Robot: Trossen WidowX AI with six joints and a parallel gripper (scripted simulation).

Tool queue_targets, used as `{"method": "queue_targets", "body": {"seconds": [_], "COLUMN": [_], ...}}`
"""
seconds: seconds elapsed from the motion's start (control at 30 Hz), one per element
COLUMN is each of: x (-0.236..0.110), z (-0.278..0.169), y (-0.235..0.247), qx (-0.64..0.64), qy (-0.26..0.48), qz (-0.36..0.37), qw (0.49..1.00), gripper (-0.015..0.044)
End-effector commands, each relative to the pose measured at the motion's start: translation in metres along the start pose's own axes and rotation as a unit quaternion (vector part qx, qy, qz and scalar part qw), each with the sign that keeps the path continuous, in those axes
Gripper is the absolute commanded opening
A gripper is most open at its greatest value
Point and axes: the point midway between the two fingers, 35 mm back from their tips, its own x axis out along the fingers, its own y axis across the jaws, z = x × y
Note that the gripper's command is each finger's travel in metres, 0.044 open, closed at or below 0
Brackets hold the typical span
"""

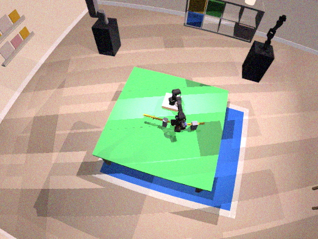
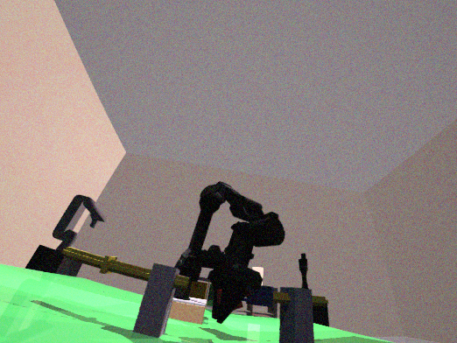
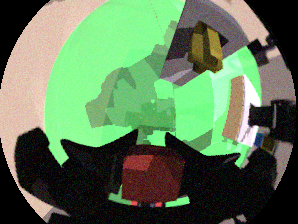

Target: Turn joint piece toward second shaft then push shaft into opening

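Observation:
My gripper is shut on the red joint piece, which sits between its fingers; in the exterior view only slivers of red show behind the dark fingers. A blue part joins it to the short yellow fixed shaft in its grey block. The long yellow second shaft, with a collar, runs through the other grey block. Its near end stands apart from the joint piece. The opening's direction is hidden.
The arm's white base plate lies behind the shafts on the green table. The second shaft's block is close beside the gripper on my right, the fixed block close on my left.

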Motion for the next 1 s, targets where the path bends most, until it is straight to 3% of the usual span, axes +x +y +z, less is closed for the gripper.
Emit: {"method": "queue_targets", "body": {"seconds": [0.0, 0.87, 0.97], "x": [-0.0002, 0.0000, 0.0000], "z": [0.0002, 0.0000, 0.0000], "y": [-0.0002, 0.0001, 0.0001], "qx": [0.002, -0.001, -0.001], "qy": [-0.003, 0.000, 0.000], "qz": [0.000, 0.000, 0.000], "qw": [1.000, 1.000, 1.000], "gripper": [0.0000, 0.0000, 0.0079]}}
